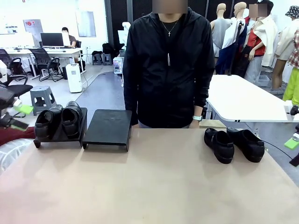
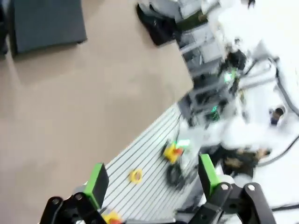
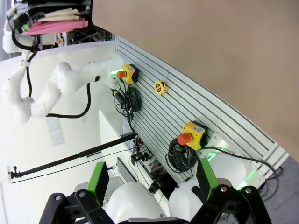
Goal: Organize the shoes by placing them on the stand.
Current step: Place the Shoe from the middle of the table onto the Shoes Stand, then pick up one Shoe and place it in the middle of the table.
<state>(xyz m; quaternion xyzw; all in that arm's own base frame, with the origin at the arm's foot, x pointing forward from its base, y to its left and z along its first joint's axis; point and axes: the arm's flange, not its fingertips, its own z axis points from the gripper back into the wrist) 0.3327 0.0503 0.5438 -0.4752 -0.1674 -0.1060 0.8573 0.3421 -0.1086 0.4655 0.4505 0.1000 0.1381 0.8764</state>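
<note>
Gaping empty, left end effector (image 2: pixel 153 176) sits beside two shoes (image 1: pixel 58 122) on the stand (image 1: pixel 108 128); right end effector (image 3: pixel 152 179), also spread, hangs near two shoes (image 1: pixel 233 144) on the worktop (image 1: pixel 149 186).

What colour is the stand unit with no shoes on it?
The stand unit is plain matte black, with no pattern. It shows best in the front view.

— What is cut off in the front view?
— Each side edge clips a gripper: the left gripper (image 1: pixel 21 117) at left, the right gripper (image 1: pixel 293 128) at right.
— And the left wrist view?
— Blurred; the stand (image 2: pixel 46 23) runs off its top edge, and a shoe (image 2: pixel 156 25) is smeared.
</note>
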